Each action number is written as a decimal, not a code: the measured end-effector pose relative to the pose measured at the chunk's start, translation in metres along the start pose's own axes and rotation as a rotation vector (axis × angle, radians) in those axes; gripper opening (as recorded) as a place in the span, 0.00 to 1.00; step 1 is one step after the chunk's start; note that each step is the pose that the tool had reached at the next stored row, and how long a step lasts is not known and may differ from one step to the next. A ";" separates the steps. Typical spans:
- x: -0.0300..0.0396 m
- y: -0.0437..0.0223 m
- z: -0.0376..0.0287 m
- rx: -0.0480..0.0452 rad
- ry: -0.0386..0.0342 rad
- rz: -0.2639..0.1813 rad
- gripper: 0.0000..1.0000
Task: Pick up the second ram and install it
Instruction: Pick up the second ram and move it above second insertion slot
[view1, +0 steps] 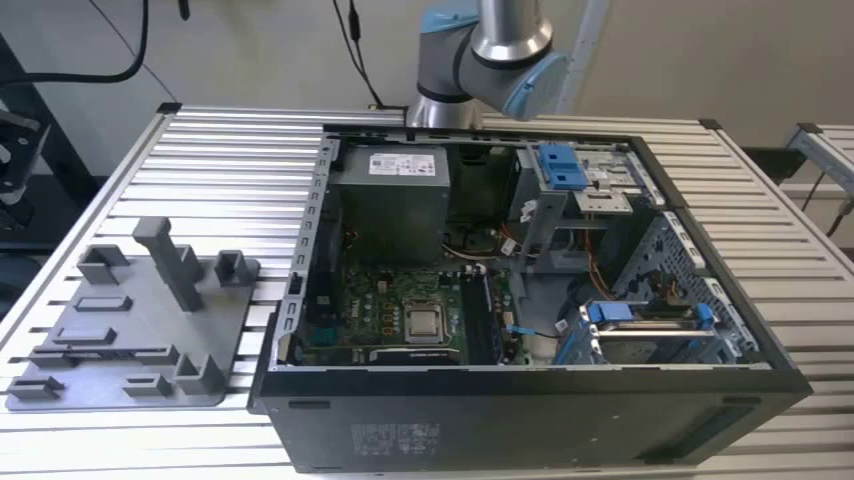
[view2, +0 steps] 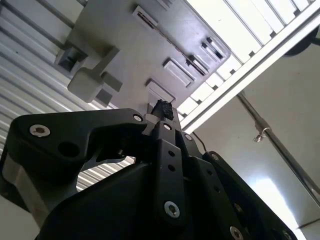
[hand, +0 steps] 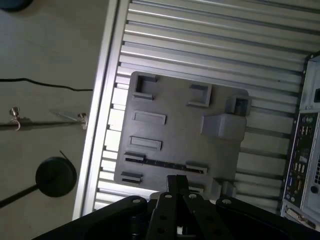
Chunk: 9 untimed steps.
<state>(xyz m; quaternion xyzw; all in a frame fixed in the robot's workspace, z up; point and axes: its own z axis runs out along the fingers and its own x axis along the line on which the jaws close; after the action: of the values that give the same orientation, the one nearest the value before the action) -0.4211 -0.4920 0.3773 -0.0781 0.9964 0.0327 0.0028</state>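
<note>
Colours from where I sit: the bench (view1: 227, 170) is ribbed silver slats, the tray (view1: 140, 325) is plain grey, and the second ram (hand: 165, 164) is just a dark strip. The PC case (view1: 534, 430) is black, the motherboard (view1: 354, 300) green, the drive latches (view1: 563, 165) bright blue. My arm (view1: 501, 45) is silver with pale blue caps.

Almost nothing printed can be read in any view. In the exterior view a white sticker (view1: 407, 162) lies on the grey power supply (view1: 390, 205) inside the open computer case (view1: 534, 425), its lines too small to make out. A pale block of print (view1: 394, 438) stands on the case's near black wall, equally unreadable. In the first wrist view the port panel (hand: 301, 165) bears tiny, illegible marks
</note>
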 end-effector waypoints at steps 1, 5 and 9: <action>0.0000 0.0000 0.0000 0.0000 0.0000 0.000 0.11; 0.0000 0.0000 0.0000 0.0001 0.0001 0.000 0.11; -0.0001 0.0002 0.0000 0.0000 0.0015 -0.022 0.11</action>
<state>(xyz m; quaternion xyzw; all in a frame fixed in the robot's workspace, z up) -0.4210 -0.4918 0.3773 -0.0890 0.9955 0.0327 0.0025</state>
